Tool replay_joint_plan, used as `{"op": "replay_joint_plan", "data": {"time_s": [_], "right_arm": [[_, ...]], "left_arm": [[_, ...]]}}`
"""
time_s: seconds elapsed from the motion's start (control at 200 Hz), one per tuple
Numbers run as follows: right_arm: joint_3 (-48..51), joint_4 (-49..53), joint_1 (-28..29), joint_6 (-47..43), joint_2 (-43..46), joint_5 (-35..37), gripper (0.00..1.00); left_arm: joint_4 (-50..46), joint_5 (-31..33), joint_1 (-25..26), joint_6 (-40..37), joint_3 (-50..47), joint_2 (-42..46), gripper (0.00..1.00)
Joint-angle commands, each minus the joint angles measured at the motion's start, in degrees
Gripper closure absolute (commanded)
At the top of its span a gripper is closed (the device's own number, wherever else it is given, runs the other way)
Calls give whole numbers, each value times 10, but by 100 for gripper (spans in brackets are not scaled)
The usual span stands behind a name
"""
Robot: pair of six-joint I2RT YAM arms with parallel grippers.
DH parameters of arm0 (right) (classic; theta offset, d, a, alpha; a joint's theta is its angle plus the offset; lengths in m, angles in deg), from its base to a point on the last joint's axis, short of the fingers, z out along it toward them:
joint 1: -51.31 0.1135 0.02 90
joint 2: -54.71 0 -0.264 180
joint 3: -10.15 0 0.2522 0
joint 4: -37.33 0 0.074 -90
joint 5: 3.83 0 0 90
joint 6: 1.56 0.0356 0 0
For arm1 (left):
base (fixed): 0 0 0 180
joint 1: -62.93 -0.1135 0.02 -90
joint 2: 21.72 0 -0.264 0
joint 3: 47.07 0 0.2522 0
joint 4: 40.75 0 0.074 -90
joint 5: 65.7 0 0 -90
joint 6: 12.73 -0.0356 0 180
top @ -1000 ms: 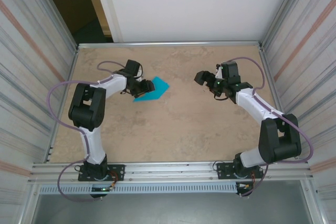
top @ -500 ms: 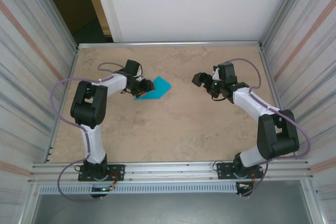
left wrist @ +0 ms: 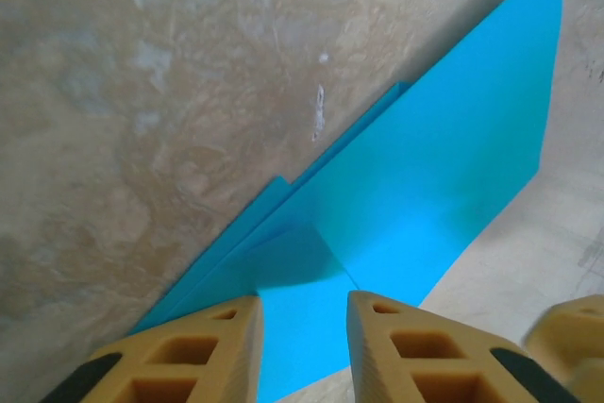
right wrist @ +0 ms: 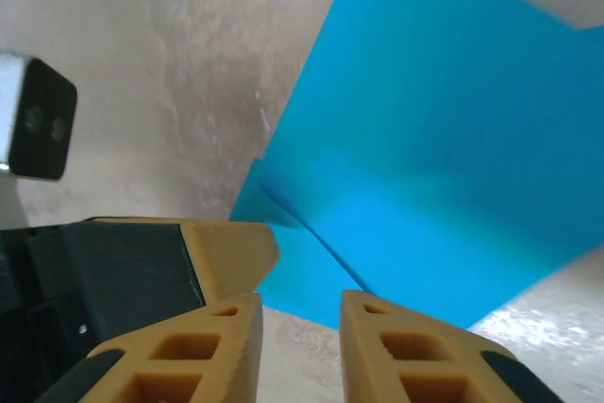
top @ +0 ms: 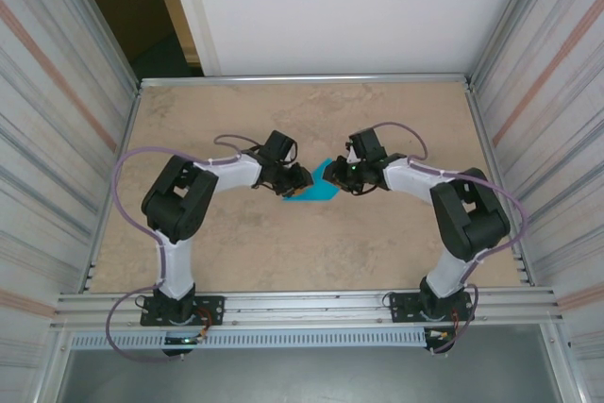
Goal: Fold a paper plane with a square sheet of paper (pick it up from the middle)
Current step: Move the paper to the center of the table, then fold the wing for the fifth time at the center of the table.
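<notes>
Although folded into overlapping layers, the turquoise paper point(top: 313, 193) lies on the table point(top: 236, 252) near its middle. From above it is a small patch, partly covered by the left gripper point(top: 300, 179) at its 9 o'clock and the right gripper point(top: 335, 176) at its 3 o'clock. The wrist cameras add what that view lacks: stepped edges, a crease and a small triangular flap. Both pairs of jaws stand slightly parted over the paper's edge, clamping nothing.

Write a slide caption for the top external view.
Left gripper and right gripper, tips nearly together, face each other over the partly folded blue paper.
</notes>
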Motion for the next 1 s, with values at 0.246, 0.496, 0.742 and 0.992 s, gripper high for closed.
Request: {"op": "replay_joint_plan", "data": {"time_s": [0.246, 0.496, 0.742, 0.992], "right_arm": [[-58, 60, 31, -3, -74, -11, 94], [-82, 127, 31, -67, -103, -6, 95], [-103, 214, 16, -199, -132, 21, 95], [-122, 216, 2, -211, -135, 0, 94]], "left_arm": [[1, 3, 0, 35, -10, 5, 86], [-15, -1, -1, 15, 3, 21, 88], [-44, -20, -19, -72, 15, 30, 81], [-46, -62, -14, -112, 33, 6, 83]]}}
